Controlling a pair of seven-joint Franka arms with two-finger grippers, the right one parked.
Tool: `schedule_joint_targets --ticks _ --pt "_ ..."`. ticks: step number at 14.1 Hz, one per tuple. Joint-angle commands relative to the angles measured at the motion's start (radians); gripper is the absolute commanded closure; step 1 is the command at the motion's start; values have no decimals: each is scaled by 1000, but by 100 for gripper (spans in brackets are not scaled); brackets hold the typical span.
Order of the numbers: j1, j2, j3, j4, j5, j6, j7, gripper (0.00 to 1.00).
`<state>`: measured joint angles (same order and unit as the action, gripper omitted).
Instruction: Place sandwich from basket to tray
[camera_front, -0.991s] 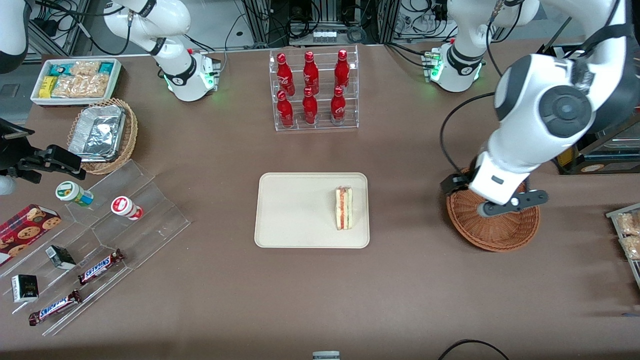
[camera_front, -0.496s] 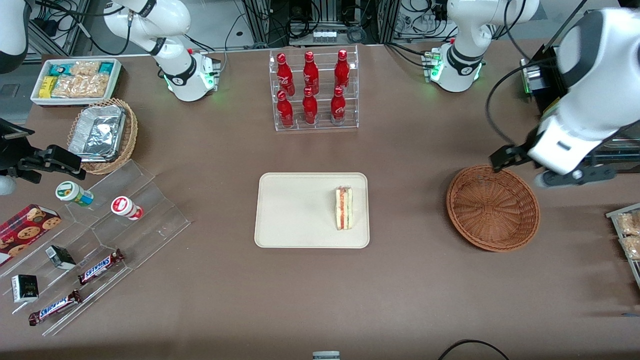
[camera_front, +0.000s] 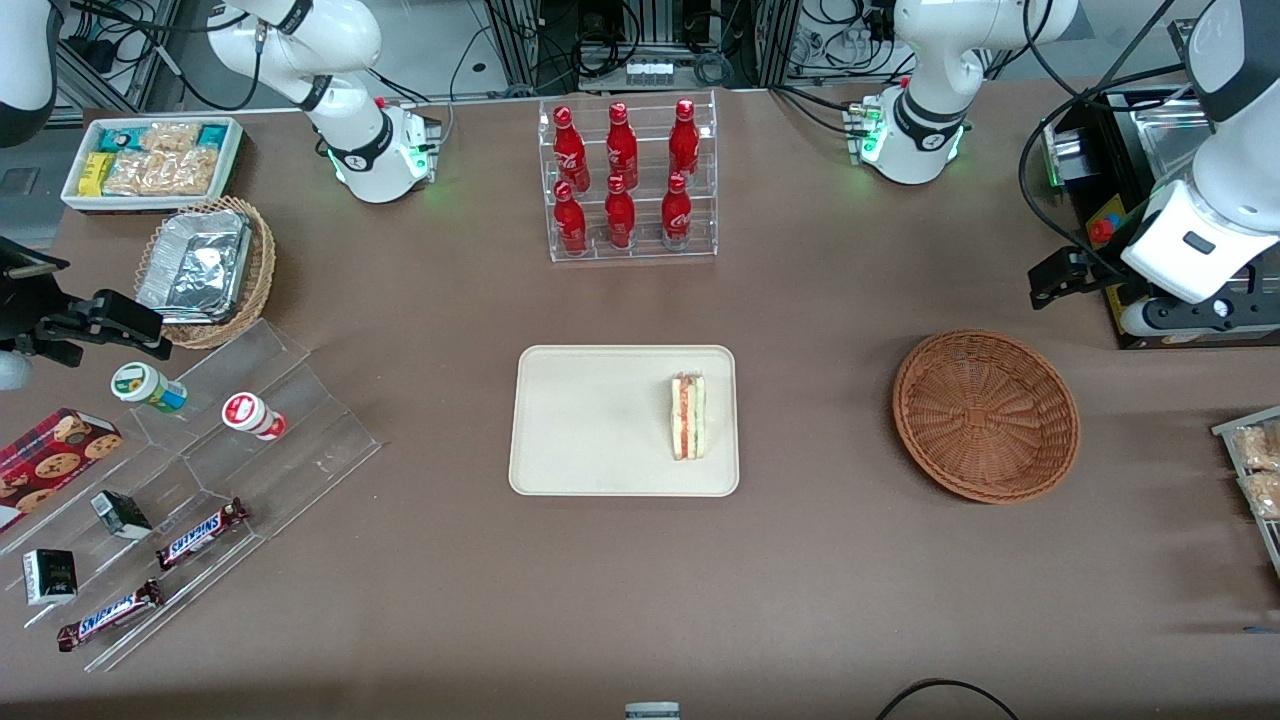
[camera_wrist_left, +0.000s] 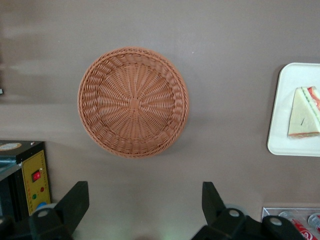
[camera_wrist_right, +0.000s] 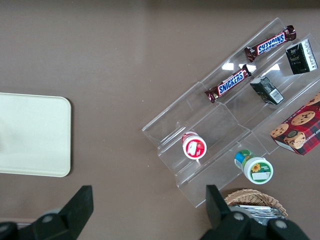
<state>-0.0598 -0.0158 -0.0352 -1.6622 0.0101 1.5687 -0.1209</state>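
Front view: sandwich (camera_front: 688, 416) lies on the tray (camera_front: 580, 420), at the tray's end toward the working arm, cut edge up; placement judged done. Basket (camera_front: 985, 415) sits bare, well apart from the tray toward the working arm's end. Gripper (camera_front: 1160, 300) hangs high, off the basket's rim and farther from the camera, wrist pointing down; a parked, clear-of-work pose. Left wrist view: the 2 fingers (camera_wrist_left: 75, 200) are spread wide with nothing between them, basket (camera_wrist_left: 133, 102) and sandwich (camera_wrist_left: 305, 112) both in sight below.
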Motion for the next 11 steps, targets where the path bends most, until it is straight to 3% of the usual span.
schedule_joint_targets --ticks 1,11 --pt "14 -18 -8 13 5 -33 3 0" --pt "35 -66 6 44 -2 -33 10 0"
